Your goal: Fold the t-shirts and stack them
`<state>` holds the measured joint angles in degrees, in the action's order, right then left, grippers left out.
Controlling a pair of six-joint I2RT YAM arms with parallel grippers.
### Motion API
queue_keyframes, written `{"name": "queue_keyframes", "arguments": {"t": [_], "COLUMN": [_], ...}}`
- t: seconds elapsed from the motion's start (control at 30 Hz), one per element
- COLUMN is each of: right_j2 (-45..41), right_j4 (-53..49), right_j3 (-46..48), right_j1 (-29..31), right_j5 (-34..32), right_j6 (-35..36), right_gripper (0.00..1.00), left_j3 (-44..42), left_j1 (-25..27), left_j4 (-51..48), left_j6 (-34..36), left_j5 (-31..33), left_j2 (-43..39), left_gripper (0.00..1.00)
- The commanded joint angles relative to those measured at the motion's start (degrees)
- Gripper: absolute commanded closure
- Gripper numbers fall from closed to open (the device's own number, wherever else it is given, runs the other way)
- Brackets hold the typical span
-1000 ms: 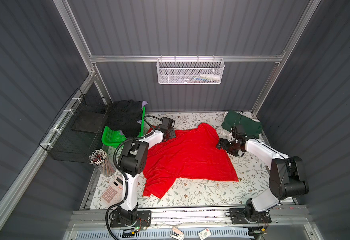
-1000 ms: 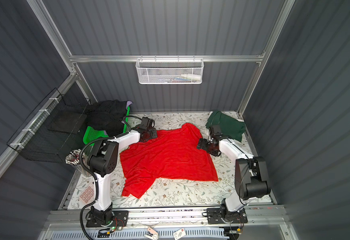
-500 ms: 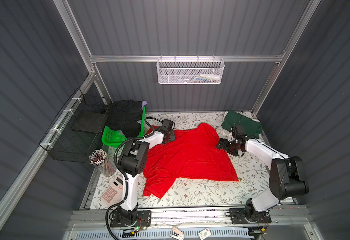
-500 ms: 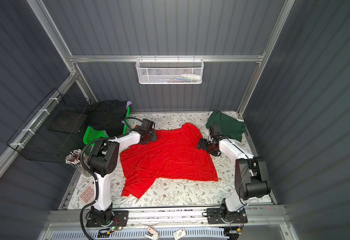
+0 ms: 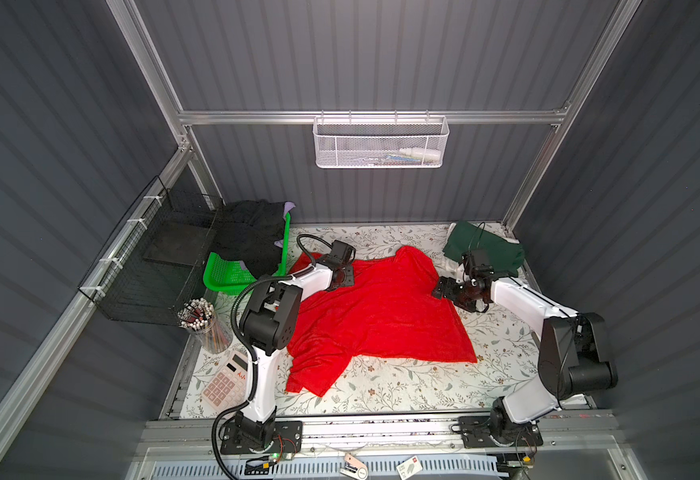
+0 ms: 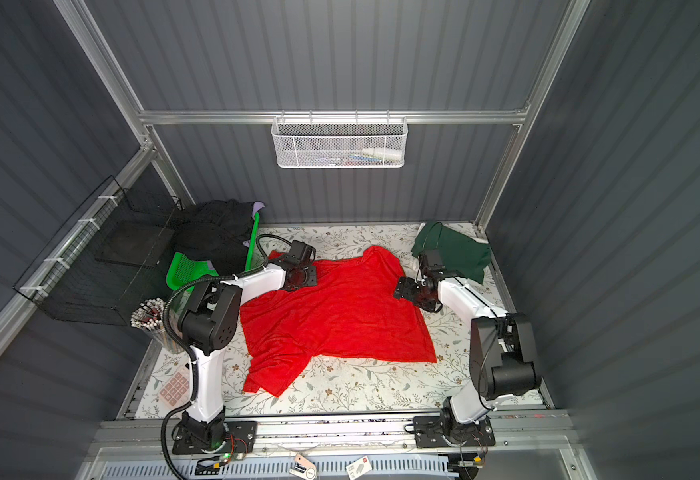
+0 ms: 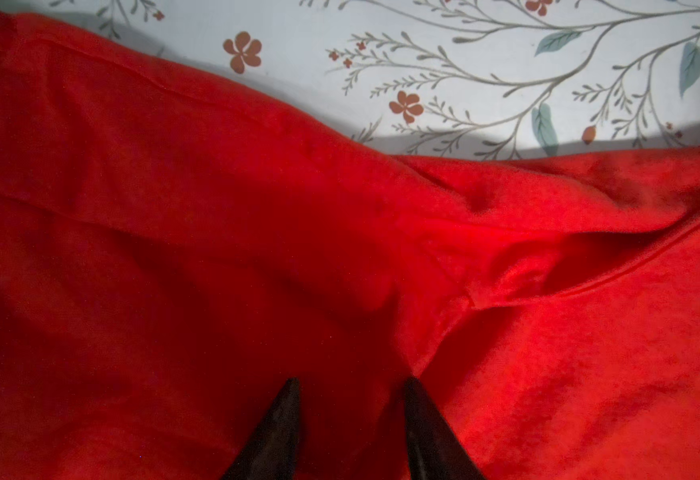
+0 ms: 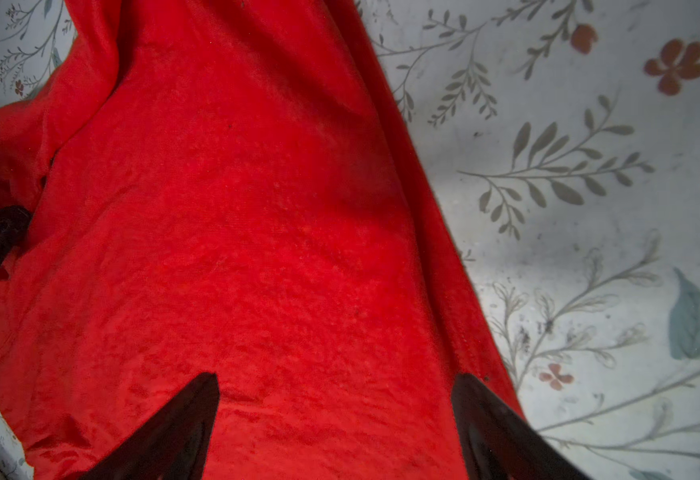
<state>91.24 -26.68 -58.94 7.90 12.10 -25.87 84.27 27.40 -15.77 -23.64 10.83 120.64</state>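
A thin bright red cloth t-shirt [image 5: 377,316] lies spread on the floral-patterned desk [image 5: 402,395]. The left tool [image 7: 352,386] hangs partly open over its far left corner; the right tool [image 8: 335,382] gapes wide at its far right edge. Likely straightening before folding: next, both must pinch cloth.

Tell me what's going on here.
The robot is working on the red t-shirt, which lies spread and unfolded on the floral table. The left tool and right tool are low over its far corners, jaws apart, gripping nothing. A dark green t-shirt lies in the far right corner.
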Motion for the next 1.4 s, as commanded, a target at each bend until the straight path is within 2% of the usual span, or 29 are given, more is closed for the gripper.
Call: {"name": "queue_keyframes", "arguments": {"t": [0.0,0.2,0.4,0.47,0.57,0.6,1.07,1.13,1.17,1.27,1.37], "right_j2": [0.73,0.87,1.7,1.87,2.26,2.62,5.3,7.02,8.31,12.79,18.28], "right_j4": [-1.04,-1.01,-1.26,-1.04,-0.02,-0.03,0.82,-0.14,-1.31,-3.83,-4.35], "right_j3": [-1.31,-1.44,-1.79,-1.8,-1.53,-1.69,-5.74,-8.83,-11.2,-18.19,-25.08], "right_j1": [-0.08,-0.08,-0.08,-0.08,-0.01,-0.08,-0.06,-0.08,-0.08,-0.08,-0.08], "right_j5": [0.62,1.25,1.42,1.61,1.61,1.61,2.84,4.01,2.49,-1.61,-1.69], "right_j6": [0.78,0.82,1.41,1.36,1.26,1.31,1.67,4.55,5.23,5.96,5.33], "right_gripper": [0.1,0.1,0.11,0.11,0.11,0.11,0.13,0.13,0.14,0.13,0.14], "left_j3": [0.68,2.65,5.68,6.47,6.84,7.18,7.07,6.3,5.57,2.77,-0.44], "left_j1": [0.36,0.33,0.37,0.33,0.37,0.37,0.33,0.38,0.33,0.38,0.36], "left_j4": [-2.68,-3.91,-4.01,-4.14,-3.28,-3.53,-3.81,-3.9,-3.85,-3.15,-1.13], "left_j6": [2.22,1.93,2.35,2.69,3.75,3.85,5.94,6.07,6.2,6.15,6.06], "left_j5": [2.86,5.97,5.5,6.13,5.88,5.8,5.79,5.47,5.55,6.97,8.07], "left_j2": [-0.65,1.56,3.33,3.21,2.85,2.93,-2.58,-4.38,-5.42,-9.16,-12.41], "left_gripper": [0.56,0.58,0.7,0.83,0.98,1.0,1.0,1.0,1.0,1.0,1.0]}}
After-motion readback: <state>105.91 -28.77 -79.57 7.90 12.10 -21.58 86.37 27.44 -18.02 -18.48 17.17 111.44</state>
